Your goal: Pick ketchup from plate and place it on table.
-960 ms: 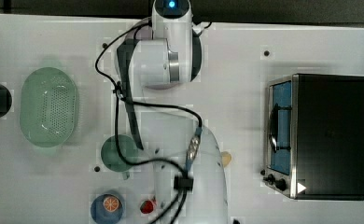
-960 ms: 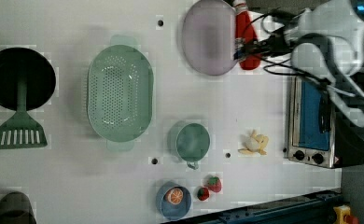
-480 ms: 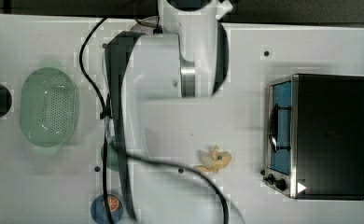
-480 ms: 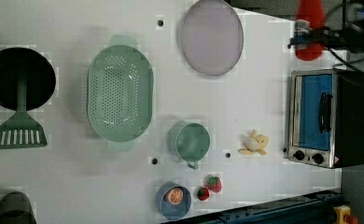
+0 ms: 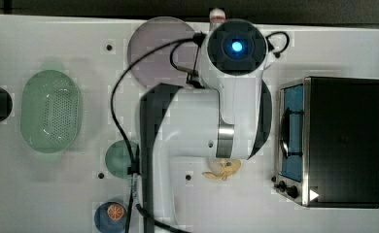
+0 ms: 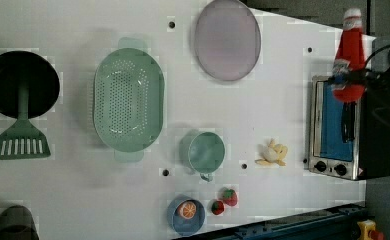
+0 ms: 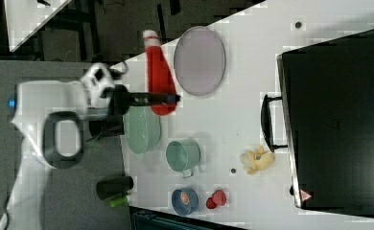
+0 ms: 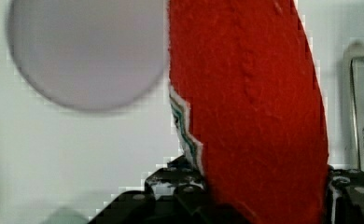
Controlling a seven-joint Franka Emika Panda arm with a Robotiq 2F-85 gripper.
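Note:
The ketchup, a red bottle with a white cap, hangs in the air with my gripper shut on its lower body. In the left view it appears over the toaster oven's near corner, off to the right of the plate. The right view shows the ketchup lifted high, beside the lilac plate, with the gripper clamped across its base. In the wrist view the ketchup rises between the jaws with the plate below. Nothing lies on the plate. The white table spreads beneath.
A toaster oven stands at the left view's right. A green strainer, a green cup, a yellow peel, a blue dish with an orange slice, strawberries and a black pan with a spatula lie on the table.
The ketchup has come up off the plate's edge and travelled toward the left view's right, held in the gripper. The arm has risen closer to the top camera.

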